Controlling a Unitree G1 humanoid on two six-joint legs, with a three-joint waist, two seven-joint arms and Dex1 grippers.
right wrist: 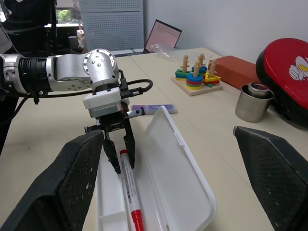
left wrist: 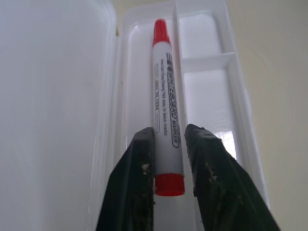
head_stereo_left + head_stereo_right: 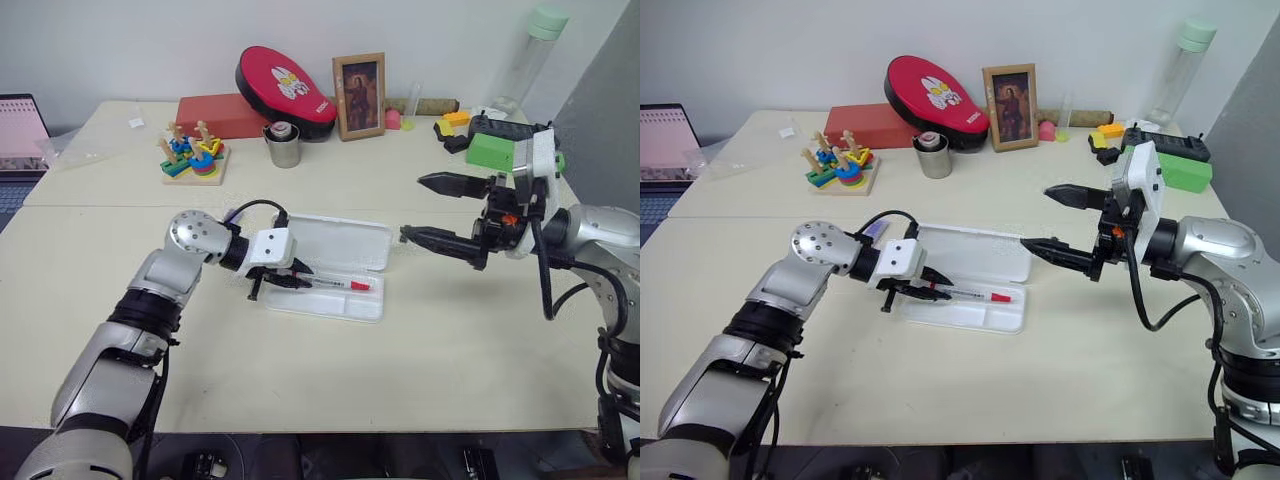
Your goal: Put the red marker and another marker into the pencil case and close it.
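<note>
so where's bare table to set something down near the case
Bare table runs along the near edge in front of the case, and between the case and the right hand. Behind the case is a clear strip up to the cup. The back edge is crowded.

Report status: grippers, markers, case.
Left gripper jaws astride red marker, laid in open pencil case. Right gripper open, empty. Purple highlighter on table behind case.

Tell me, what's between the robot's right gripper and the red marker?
In the right wrist view, the pencil case's open lid lies between the right gripper and the red marker.
</note>
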